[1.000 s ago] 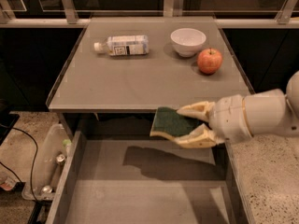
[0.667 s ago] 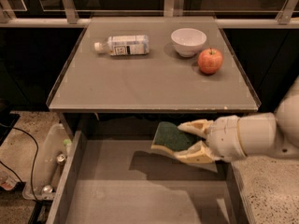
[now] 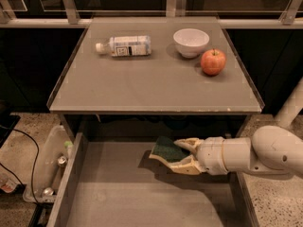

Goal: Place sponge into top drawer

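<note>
Over the top drawer, your gripper clamps the sponge — placing step, seemingly; next, lower and release.

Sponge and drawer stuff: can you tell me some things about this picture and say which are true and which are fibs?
1. The hand is gripping the sponge over the open top drawer. True.
2. The sponge is lying on the table. False: it is in the hand, down in front of the table, over the drawer.
3. The bottle is standing upright. False: it lies on its side on the table.
4. The apple sits on the table beside the bowl. True.
5. The top drawer is pushed shut. False: it is pulled out, and its grey floor shows.
</note>
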Motion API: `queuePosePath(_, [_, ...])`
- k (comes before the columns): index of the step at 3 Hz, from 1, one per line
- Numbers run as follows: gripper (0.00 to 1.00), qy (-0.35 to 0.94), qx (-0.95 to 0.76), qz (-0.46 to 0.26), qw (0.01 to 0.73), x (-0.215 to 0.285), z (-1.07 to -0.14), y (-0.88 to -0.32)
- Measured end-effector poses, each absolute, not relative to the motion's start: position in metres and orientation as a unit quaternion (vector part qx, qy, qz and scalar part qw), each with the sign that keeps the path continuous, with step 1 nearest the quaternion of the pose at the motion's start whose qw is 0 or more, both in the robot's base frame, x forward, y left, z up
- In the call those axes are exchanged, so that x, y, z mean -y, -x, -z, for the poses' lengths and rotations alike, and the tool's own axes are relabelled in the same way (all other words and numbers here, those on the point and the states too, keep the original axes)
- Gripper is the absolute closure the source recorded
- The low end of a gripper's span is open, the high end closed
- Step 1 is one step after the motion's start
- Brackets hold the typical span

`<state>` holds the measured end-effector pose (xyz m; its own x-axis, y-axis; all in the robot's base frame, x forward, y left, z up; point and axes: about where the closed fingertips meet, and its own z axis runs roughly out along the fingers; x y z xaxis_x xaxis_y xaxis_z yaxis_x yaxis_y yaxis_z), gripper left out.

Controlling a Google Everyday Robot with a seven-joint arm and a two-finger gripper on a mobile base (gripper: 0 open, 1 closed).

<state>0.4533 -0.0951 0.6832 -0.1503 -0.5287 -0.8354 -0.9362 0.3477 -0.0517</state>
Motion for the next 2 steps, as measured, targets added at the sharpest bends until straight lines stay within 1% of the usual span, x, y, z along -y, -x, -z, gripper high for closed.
queuePosePath(2, [1.0,0.512,-0.718,-0.259,0.394,0.089,-0.67,-0.455])
